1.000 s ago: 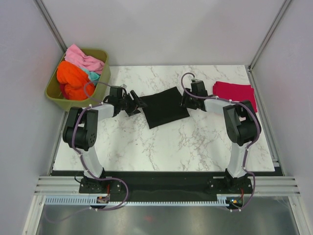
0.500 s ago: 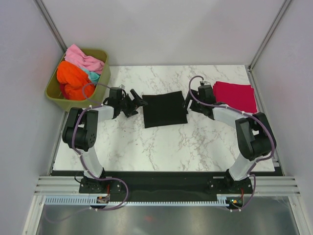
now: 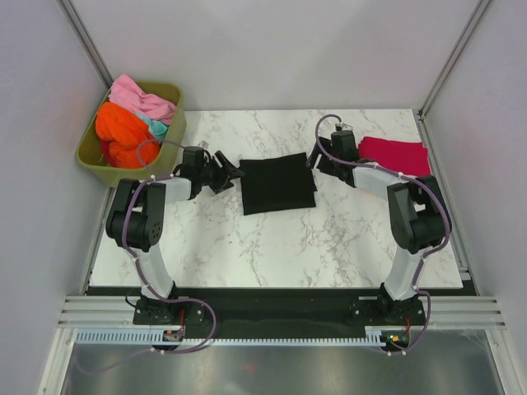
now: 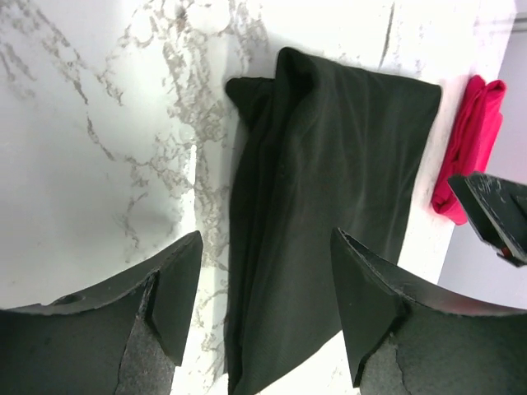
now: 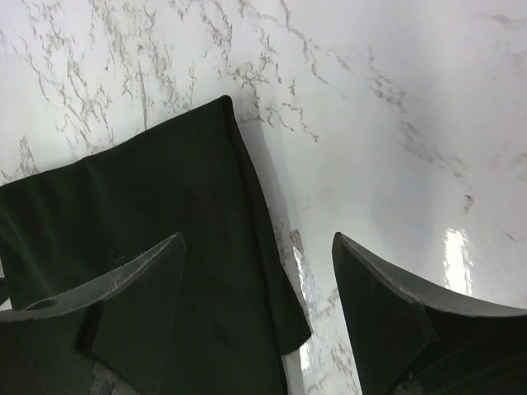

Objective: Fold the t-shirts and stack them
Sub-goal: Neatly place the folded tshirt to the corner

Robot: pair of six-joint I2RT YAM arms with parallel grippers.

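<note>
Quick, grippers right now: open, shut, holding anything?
Left gripper: open, empty, over the black shirt.
Right gripper: open, empty, over the shirt's edge.

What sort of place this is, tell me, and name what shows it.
Probably a robot lab work cell, not a home: plain grey walls close in a marble-pattern table, and the left arm and right arm are bolted to a rail at its near edge.

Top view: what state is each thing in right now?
black shirt: folded, flat on the table.
red shirt: folded, lying far right.
tub: full of crumpled shirts.
left claw: open, empty.
right claw: open, empty.
</note>
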